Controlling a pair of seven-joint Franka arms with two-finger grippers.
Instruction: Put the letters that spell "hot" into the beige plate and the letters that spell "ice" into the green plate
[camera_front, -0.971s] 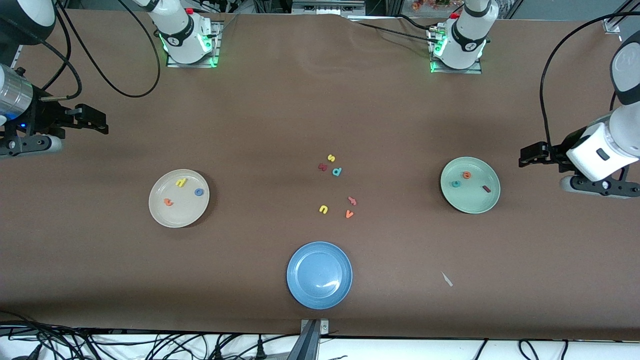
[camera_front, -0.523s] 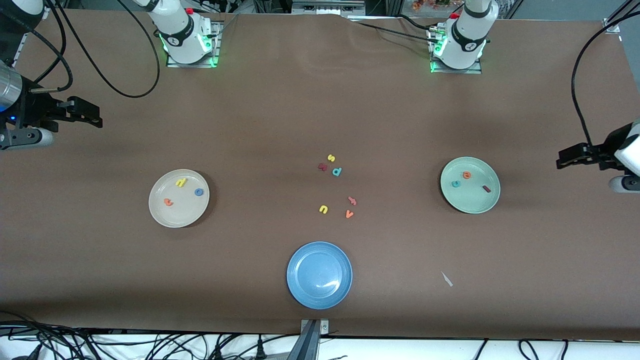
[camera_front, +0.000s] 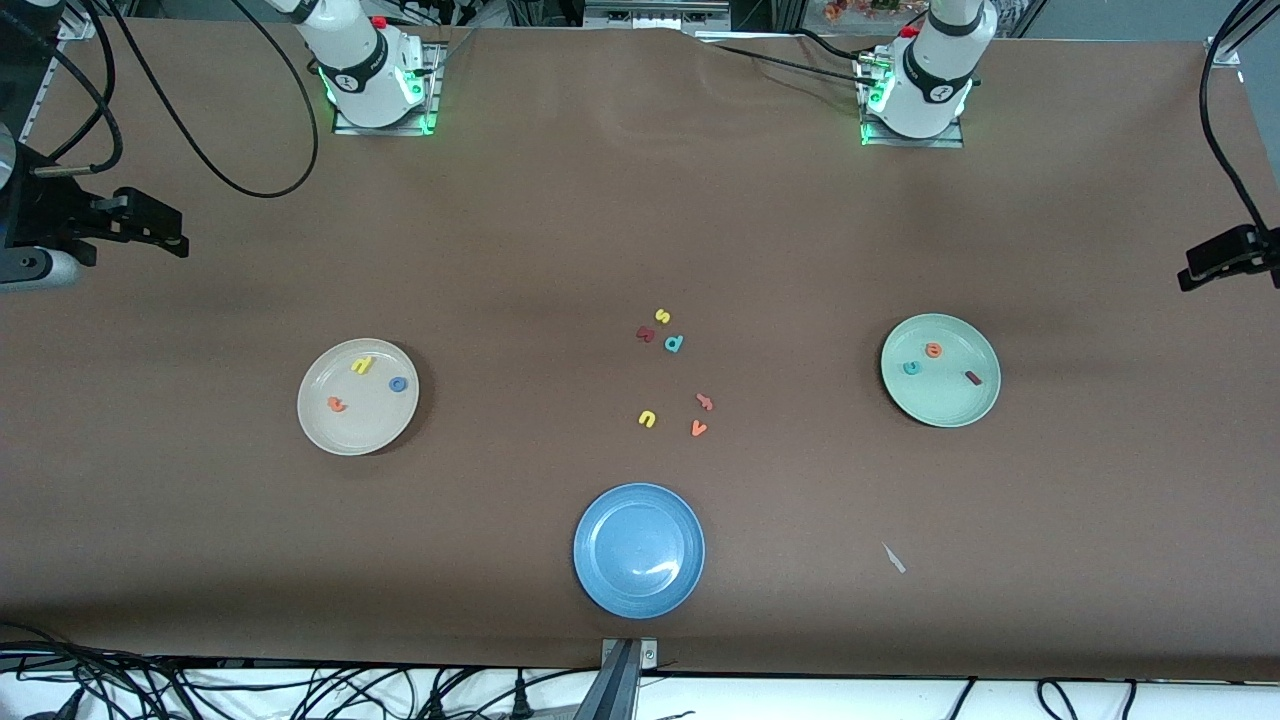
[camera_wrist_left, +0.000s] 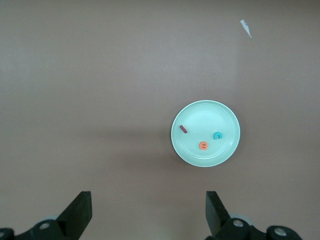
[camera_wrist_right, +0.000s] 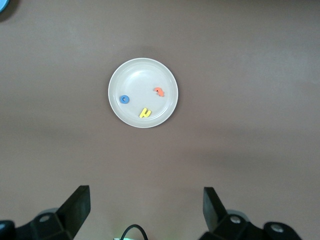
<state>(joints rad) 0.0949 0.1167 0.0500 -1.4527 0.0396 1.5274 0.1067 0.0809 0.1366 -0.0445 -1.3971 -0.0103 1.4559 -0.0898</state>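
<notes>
The beige plate (camera_front: 375, 430) holds the yellow "h" (camera_front: 362, 365), the blue "o" (camera_front: 398, 384) and the orange "t" (camera_front: 337, 404). In the green plate (camera_front: 950, 405) lie the teal "c" (camera_front: 911, 368), the orange "e" (camera_front: 933, 350) and the dark red "i" (camera_front: 972, 377). My right gripper (camera_front: 165, 228) hangs open and empty high over the right arm's end of the table. My left gripper (camera_front: 1215, 260) hangs open and empty over the left arm's end. The left wrist view shows the green plate (camera_wrist_left: 210, 114) ahead of the left gripper (camera_wrist_left: 148, 205). In the right wrist view the beige plate (camera_wrist_right: 140, 77) lies ahead of the right gripper (camera_wrist_right: 145, 200).
An empty blue plate (camera_front: 600, 580) sits near the front edge. Loose letters lie mid-table: yellow "s" (camera_front: 662, 316), a dark red letter (camera_front: 645, 334), teal "d" (camera_front: 674, 343), yellow "u" (camera_front: 647, 419), two orange letters (camera_front: 704, 402). A white scrap (camera_front: 893, 558) lies nearby.
The left arm has drawn back from the plates toward its own end of the table and higher. Both grippers stayed open. The letters and plates have not moved.
</notes>
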